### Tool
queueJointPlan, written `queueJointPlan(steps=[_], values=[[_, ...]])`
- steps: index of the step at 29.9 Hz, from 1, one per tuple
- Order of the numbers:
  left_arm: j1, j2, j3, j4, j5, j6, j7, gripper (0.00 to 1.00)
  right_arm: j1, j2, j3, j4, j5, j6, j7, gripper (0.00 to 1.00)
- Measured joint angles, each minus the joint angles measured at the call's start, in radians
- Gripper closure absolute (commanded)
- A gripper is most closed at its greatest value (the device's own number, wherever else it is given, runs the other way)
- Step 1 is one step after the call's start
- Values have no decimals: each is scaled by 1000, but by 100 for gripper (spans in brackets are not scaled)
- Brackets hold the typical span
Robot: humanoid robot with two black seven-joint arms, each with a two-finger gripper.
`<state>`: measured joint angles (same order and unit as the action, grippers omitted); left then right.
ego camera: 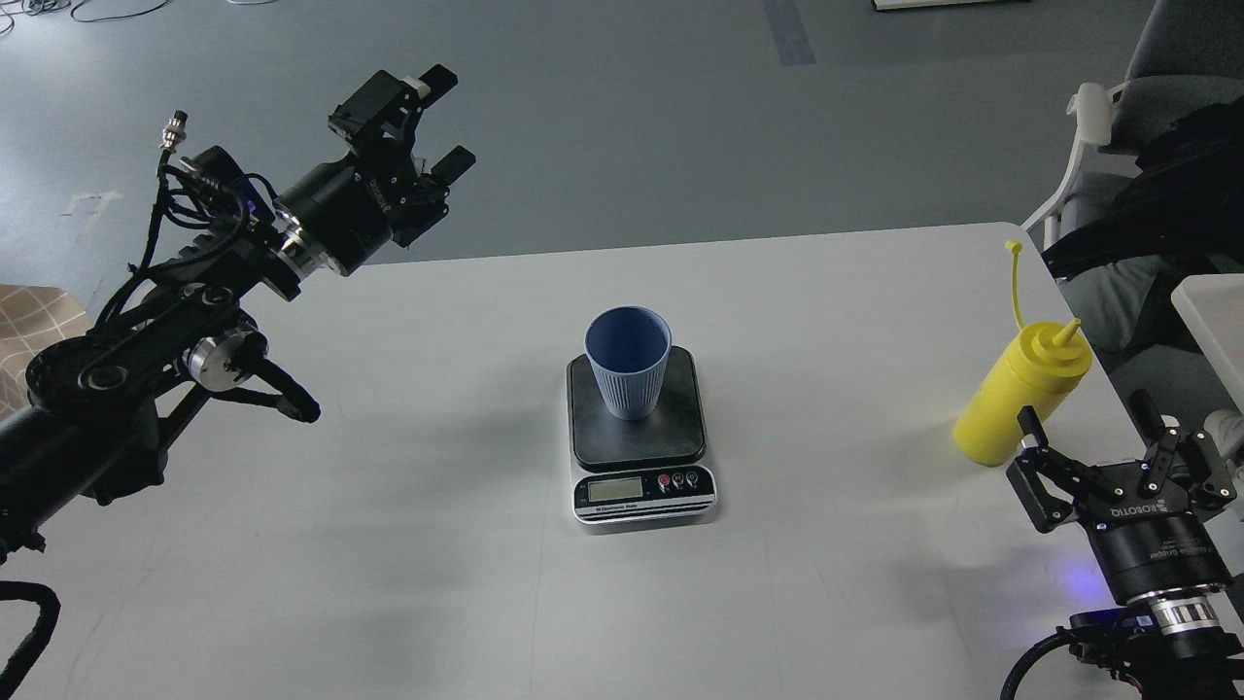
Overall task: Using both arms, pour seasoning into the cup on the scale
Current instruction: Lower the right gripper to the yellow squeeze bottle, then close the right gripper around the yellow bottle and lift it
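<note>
The light blue ribbed cup (628, 362) stands upright on the dark platform of the scale (641, 486) at the middle of the white table (389, 544). The yellow seasoning bottle (1020, 394) stands near the table's right edge, its cone nozzle uncapped and the small cap raised on its tether. My right gripper (1088, 425) is open, just in front of and to the right of the bottle, apart from it. My left gripper (447, 122) is open and empty, raised over the table's far left edge, well away from the cup.
A white office chair (1118, 126) with dark clothing stands past the table's right far corner. A second white surface (1215, 311) edges in at the right. Grey floor lies beyond the table.
</note>
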<state>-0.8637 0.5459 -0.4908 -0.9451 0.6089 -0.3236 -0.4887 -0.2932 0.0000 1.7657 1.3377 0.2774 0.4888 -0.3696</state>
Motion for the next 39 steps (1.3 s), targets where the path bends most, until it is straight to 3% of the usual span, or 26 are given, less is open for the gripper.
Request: queueJointPlan(steps=[22,39], values=[[5,71,0,-73,2,3,0,0,210,0,-15,-246,-48,0,6,0],[5,68,0,-78,16,3,0,0,234,0,-16,-297,-105,0,15,0]])
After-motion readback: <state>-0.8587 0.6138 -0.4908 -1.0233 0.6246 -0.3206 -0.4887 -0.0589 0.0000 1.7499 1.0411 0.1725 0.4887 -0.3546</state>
